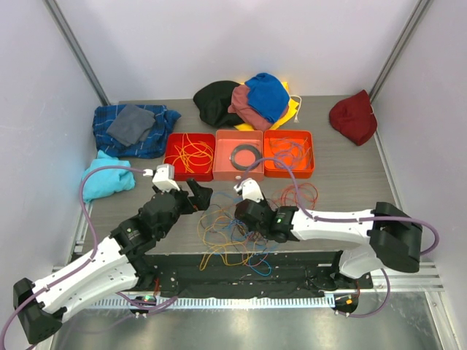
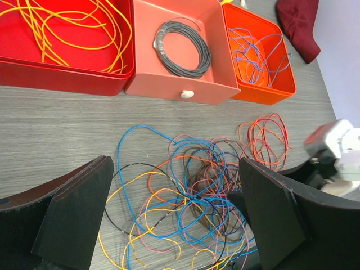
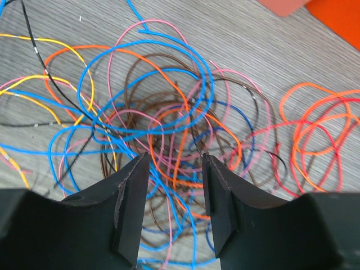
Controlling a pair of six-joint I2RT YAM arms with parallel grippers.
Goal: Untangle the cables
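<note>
The cables form a loose tangle [image 1: 230, 237] of blue, orange, yellow, pink, brown and black wires on the grey table, in front of the arm bases. A separate red-orange loop [image 1: 303, 195] lies to its right. My left gripper [image 1: 201, 195] is wide open and empty, above the tangle's far left edge. In the left wrist view the tangle [image 2: 191, 185] lies between and below its fingers [image 2: 79, 214]. My right gripper [image 3: 175, 185] is open over the tangle's middle [image 3: 169, 112], with blue, orange and pink strands running beneath the gap. It also shows in the top view [image 1: 244, 217].
Three trays stand behind the tangle: a red tray [image 1: 172, 164] with yellow cables, a salmon tray [image 1: 222, 169] with a grey coil, and an orange tray [image 1: 310, 149] with blue and pink cables. Cloths lie at the back [image 1: 244, 100], left [image 1: 135, 130], near left [image 1: 106, 179] and right [image 1: 354, 117].
</note>
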